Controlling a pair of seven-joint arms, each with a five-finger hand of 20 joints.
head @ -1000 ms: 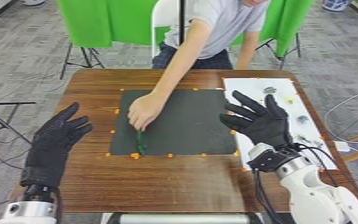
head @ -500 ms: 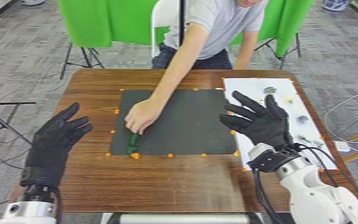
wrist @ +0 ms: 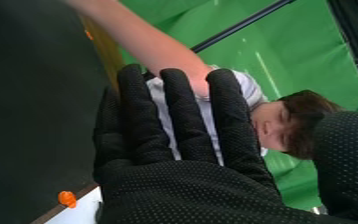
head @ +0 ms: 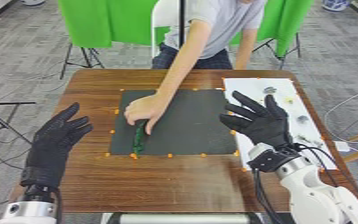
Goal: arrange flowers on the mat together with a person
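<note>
The stem-laying step appears to be in hand: a green stem (head: 139, 139) is being set by the person's hand (head: 147, 108) on the left part of the dark mat (head: 193, 125), lengthwise, with its near end close to the mat's near edge. Its far end is met by the person's fingers; whether it is pinched or only pressed cannot be told. The robot's left hand (head: 55, 137) is held beside the mat, over the left side of the table (head: 193, 185), its fingers loosely extended and nothing grasped. The right hand (head: 264, 127) is held by the mat's right edge and the white sheet (head: 246, 85), fingers spread, likewise unloaded. Small items (head: 302, 119) are laid out on that sheet, too indistinct to be named. The arrangement is judged to be at an early stage. Next, room should probably be left until the stem is released, then a piece picked from the sheet and placed near the stem without it being nudged. No lettering can be read on the mat or the stem.
</note>
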